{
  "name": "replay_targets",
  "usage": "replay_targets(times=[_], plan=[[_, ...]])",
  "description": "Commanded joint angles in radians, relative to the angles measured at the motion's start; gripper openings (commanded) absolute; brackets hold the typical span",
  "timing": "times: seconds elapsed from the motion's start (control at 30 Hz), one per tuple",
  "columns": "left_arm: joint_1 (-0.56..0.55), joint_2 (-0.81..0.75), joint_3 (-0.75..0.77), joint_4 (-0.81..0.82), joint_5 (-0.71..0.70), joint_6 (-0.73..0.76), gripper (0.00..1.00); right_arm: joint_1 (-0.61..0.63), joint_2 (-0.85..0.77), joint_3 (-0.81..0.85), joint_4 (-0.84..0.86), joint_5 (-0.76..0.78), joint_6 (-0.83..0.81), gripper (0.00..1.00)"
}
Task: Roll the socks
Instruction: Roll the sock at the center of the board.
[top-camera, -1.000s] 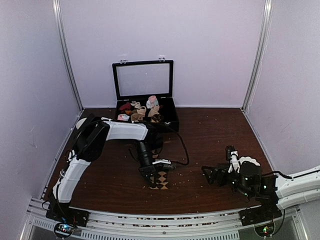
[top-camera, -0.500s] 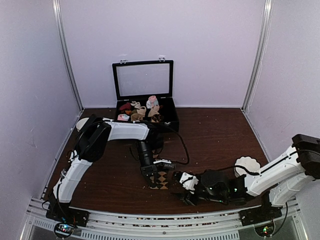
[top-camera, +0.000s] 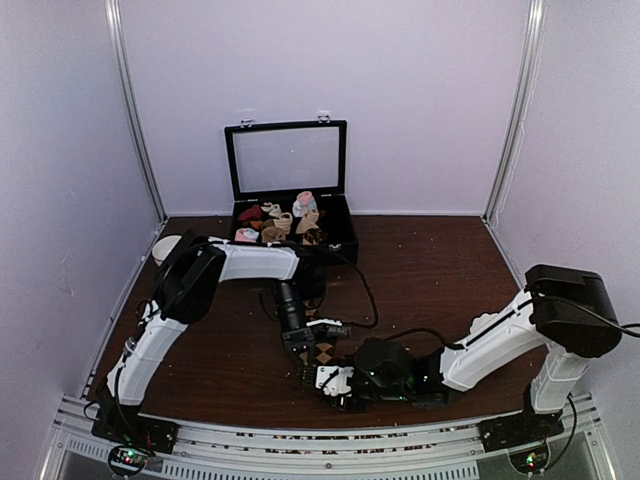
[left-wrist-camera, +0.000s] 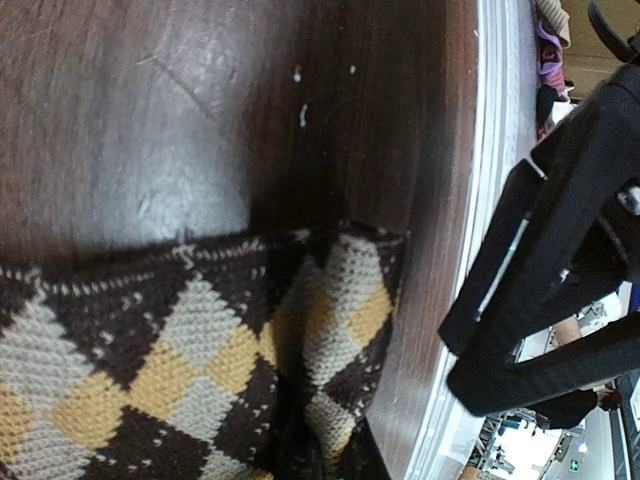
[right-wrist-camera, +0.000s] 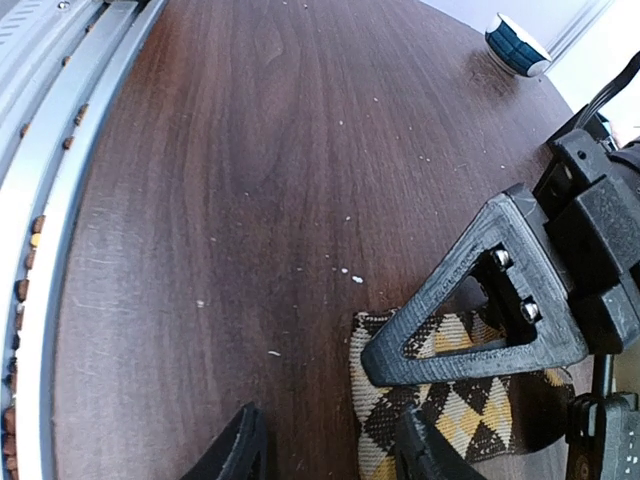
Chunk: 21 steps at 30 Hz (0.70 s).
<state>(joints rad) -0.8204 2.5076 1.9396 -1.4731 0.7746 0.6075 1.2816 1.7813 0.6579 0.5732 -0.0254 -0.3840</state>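
At lower centre of the top view, the socks (top-camera: 325, 358) lie flat on the worktop (top-camera: 430, 270), pinched at one spot by the left gripper (top-camera: 303, 351), fingers shut tight, while the right gripper (top-camera: 329, 385) is poised half-open at their edge, so the roll is judged begun, not finished.

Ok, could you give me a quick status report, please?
Left gripper shut on socks. Right gripper open at socks' near edge. Grippers close together, little room.

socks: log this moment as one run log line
left gripper: shut on socks | right gripper: open, straddling socks' edge
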Motion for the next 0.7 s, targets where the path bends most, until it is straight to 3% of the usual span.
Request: replay_targets(times=[0.0,0.5,0.57,0.67], plan=[[0.015,0.049,0.002,0.027,-0.071,0.028,0.00,-0.026,0.040,0.033,-0.009,-0.032,-0.048,0.44],[0.017,0.066,0.039,-0.033,-0.069,0.079,0.00,-0.084,0.119,0.048,-0.105,-0.084,-0.030,0.32],[0.016,0.064,0.043,-0.045,-0.067,0.094,0.08,-0.095,0.132,0.062,-0.146,-0.103,-0.018,0.28],[0.022,0.032,0.026,-0.038,-0.064,0.112,0.32,-0.116,0.145,0.078,-0.204,-0.161,0.014,0.18]])
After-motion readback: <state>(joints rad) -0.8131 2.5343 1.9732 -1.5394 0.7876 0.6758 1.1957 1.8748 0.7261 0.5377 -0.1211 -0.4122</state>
